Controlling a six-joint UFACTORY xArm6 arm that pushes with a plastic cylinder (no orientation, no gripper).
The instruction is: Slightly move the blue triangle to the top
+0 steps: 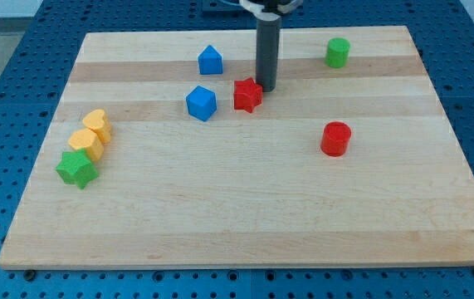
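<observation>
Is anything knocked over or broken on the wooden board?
Nothing looks broken or spilled. All the blocks sit flat on the board. My tip is right beside the red star, at its upper right, not by the blue triangle. The rest are just scattered about.

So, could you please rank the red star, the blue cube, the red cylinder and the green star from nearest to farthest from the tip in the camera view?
From my tip:
1. Red star, right beside it on the view's left.
2. Blue cube, farther left.
3. Red cylinder, toward the view's lower right.
4. Green star, far lower left.
</observation>
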